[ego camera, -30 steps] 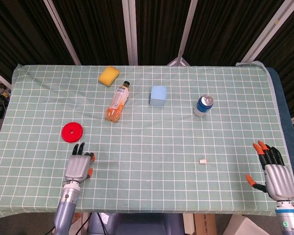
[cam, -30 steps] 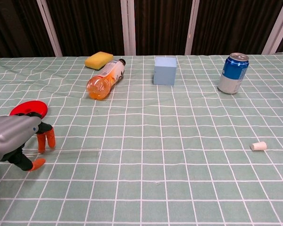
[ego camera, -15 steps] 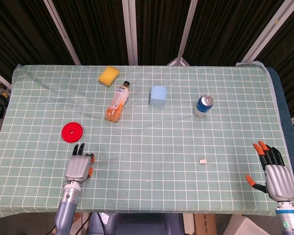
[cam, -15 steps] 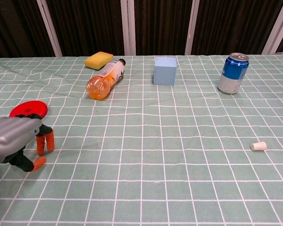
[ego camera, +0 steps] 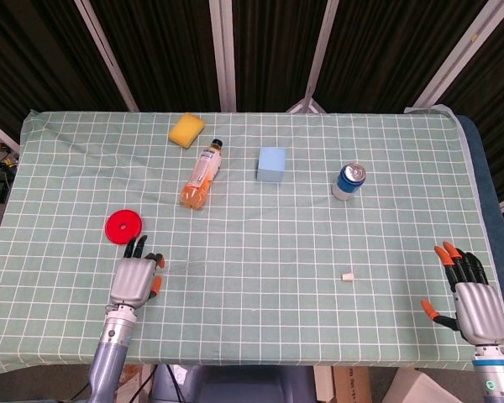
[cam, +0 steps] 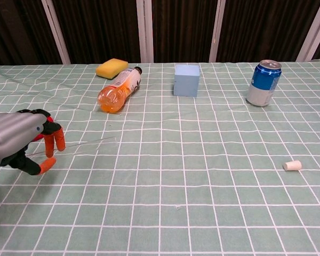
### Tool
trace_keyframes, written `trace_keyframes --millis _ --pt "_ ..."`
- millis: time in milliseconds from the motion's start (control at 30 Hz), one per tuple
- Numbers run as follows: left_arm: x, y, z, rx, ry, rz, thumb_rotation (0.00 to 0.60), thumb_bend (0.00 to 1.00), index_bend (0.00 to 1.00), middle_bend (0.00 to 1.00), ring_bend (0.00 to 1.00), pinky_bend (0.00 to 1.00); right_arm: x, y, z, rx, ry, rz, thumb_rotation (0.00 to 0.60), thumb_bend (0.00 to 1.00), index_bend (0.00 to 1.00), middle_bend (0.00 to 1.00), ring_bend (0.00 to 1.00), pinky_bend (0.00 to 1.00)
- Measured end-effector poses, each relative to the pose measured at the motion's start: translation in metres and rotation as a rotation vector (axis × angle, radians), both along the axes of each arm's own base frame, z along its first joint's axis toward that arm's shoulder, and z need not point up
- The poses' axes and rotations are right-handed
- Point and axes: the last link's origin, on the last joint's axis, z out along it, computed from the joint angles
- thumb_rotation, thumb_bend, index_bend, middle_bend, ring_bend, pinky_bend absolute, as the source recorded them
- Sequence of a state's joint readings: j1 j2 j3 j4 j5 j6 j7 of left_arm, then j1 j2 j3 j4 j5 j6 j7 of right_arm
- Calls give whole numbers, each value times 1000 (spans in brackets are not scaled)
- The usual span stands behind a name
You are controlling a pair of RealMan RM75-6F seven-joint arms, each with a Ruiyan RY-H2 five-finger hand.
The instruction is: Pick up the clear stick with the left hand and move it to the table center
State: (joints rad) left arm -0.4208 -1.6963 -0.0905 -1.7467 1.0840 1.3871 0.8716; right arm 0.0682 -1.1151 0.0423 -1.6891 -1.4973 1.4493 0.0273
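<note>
The clear stick point(cam: 88, 144) is a thin transparent rod, faint against the green checked cloth. In the chest view it hangs just above the table at the left and slopes up to the right. My left hand point(cam: 22, 146) pinches its left end between the thumb and the orange-tipped fingers. The head view shows the same left hand point(ego camera: 135, 277) near the front left of the table, just below the red disc point(ego camera: 123, 225); the stick is too faint to make out there. My right hand point(ego camera: 469, 300) hovers at the front right corner with fingers apart, holding nothing.
At the back are a yellow sponge point(ego camera: 186, 130), an orange drink bottle point(ego camera: 202, 174) lying on its side, a light blue cube point(ego camera: 271, 164) and a blue can point(ego camera: 349, 180). A small white plug point(ego camera: 348, 275) lies at the front right.
My left hand has closed on the stick's end and risen from the cloth, moving slightly away from the front edge. The stick has left the table with it. The right hand is unmoved.
</note>
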Motion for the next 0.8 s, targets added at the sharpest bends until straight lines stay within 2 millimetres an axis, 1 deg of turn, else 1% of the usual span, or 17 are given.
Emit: trace_keyframes --millis 200,467,533,600,667,800 --pt "4 12 16 33 -29 -120 600 714 481 509 63 0 0 -1 -1 1 1 -7 600 298 0 0 0 0" --pt "5 36 40 44 -42 -287 600 714 482 509 63 0 3 -10 -2 6 -3 0 600 298 3 5 0 0" --pt "6 43 46 45 -54 -309 600 714 482 509 64 0 4 -13 -4 12 7 8 600 299 28 31 0 0" --pt "8 48 50 45 -66 -327 600 714 482 509 63 0 6 -17 -7 24 19 14 600 299 86 76 0 0" --pt "11 53 55 44 -82 -347 600 714 482 509 63 0 7 -21 -12 40 29 15 600 298 127 98 0 0" --pt "15 62 61 41 -111 -377 600 714 482 509 63 0 13 -31 -24 73 44 16 600 298 182 104 0 0"
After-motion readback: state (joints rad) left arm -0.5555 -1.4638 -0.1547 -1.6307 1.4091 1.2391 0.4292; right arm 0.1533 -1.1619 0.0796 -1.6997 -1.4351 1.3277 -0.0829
